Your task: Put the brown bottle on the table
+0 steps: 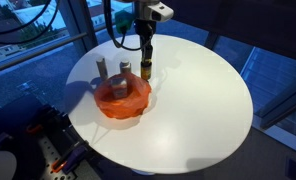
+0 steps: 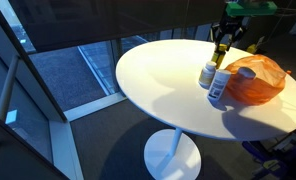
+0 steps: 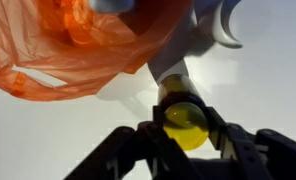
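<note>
In an exterior view we saw two white bottles [image 1: 100,68] standing at the left of the tabletop [image 1: 198,110], just behind the orange plastic bag [image 1: 123,98]. Right of them, just beside the bag, the brown bottle [image 1: 146,72] stood upright under the end effector [image 1: 146,62]. In the wrist view its fingers [image 3: 148,135] were closed against both sides of the bottle, flanking the yellow cap [image 3: 185,125]. We could not tell whether the base touched the tabletop.
</note>
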